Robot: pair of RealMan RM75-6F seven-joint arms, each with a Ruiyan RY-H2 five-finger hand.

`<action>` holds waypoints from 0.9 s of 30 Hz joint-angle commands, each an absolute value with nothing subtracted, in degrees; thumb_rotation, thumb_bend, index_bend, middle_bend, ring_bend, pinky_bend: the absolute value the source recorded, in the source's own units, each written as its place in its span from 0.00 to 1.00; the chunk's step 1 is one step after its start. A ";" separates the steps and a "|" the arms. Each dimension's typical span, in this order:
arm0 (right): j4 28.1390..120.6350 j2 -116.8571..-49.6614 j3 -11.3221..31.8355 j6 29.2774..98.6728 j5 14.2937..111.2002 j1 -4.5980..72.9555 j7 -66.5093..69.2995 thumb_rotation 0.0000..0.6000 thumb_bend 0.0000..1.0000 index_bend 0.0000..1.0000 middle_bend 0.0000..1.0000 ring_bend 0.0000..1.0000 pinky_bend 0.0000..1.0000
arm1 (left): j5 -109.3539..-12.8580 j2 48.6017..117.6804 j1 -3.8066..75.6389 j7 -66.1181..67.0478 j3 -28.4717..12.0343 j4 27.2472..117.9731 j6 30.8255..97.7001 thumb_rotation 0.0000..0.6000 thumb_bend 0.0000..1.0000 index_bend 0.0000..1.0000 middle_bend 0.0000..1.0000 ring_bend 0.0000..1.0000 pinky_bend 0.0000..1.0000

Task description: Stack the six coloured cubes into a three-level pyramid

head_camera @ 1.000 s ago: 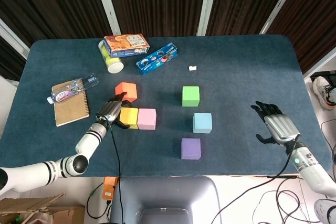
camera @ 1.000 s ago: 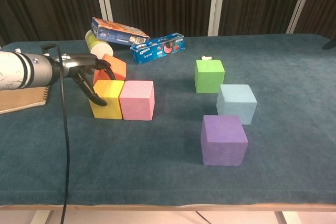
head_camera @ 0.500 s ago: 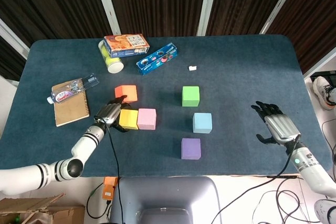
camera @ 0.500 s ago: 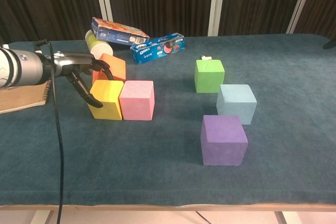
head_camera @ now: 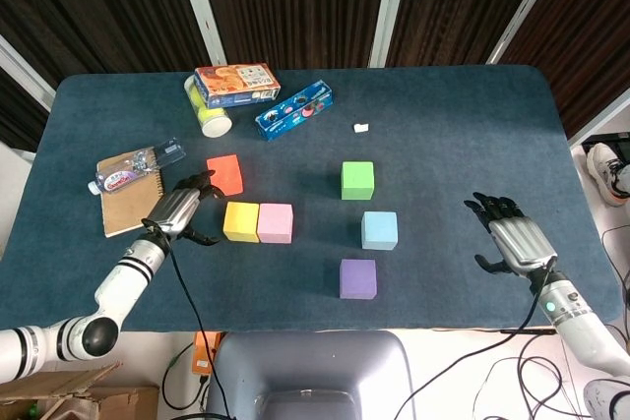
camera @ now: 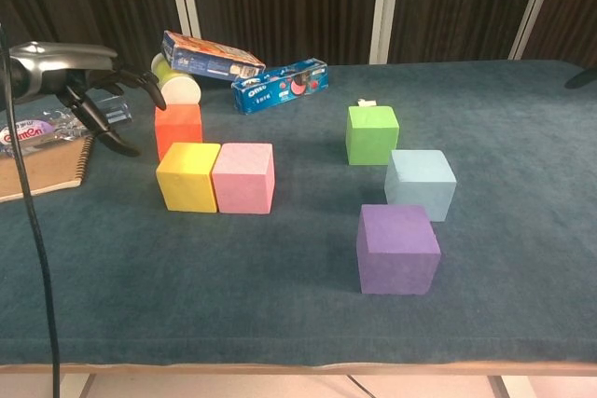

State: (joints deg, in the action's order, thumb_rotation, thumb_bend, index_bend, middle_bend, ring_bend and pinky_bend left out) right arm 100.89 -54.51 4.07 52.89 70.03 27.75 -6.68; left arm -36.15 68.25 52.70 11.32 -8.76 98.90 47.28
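Left hand [head_camera: 179,211] is pulling back left off the yellow cube [head_camera: 240,221], fingers apart, holding nothing. Orange cube [head_camera: 224,174] is now sitting askew, just behind yellow; pink cube [head_camera: 276,222] is touching yellow's right side. Green cube [head_camera: 357,180], blue cube [head_camera: 379,230] and purple cube [head_camera: 357,278] are sitting apart mid-table [head_camera: 443,125]. Right hand [head_camera: 514,241] is hovering open near the right edge, empty, open cloth between.
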 commanded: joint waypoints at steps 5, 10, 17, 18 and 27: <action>101.08 -54.47 4.07 53.61 69.55 27.47 -7.30 1.00 0.25 0.00 0.00 0.00 0.00 | -40.00 65.37 49.63 9.87 -8.00 101.77 49.14 1.00 0.09 0.33 0.03 0.00 0.08; 100.84 -54.95 4.37 54.39 69.73 27.48 -7.80 1.00 0.25 0.00 0.00 0.00 0.00 | -44.44 62.71 46.03 8.67 -6.17 103.85 51.02 1.00 0.09 0.30 0.03 0.00 0.08; 101.07 -57.39 6.70 53.56 67.49 30.04 -9.53 1.00 0.25 0.00 0.00 0.00 0.00 | -55.41 59.88 38.23 7.86 -1.33 104.62 57.69 1.00 0.09 0.22 0.03 0.00 0.08; 101.41 -57.65 7.06 52.72 66.83 30.77 -9.71 1.00 0.25 0.00 0.00 0.00 0.00 | -56.66 59.68 37.16 7.89 -0.68 104.41 58.78 1.00 0.09 0.22 0.03 0.00 0.08; 103.13 -59.83 7.60 48.38 57.91 36.45 -18.69 1.00 0.24 0.00 0.00 0.00 0.00 | -65.03 57.47 29.24 5.35 3.20 103.62 66.12 1.00 0.09 0.21 0.03 0.00 0.08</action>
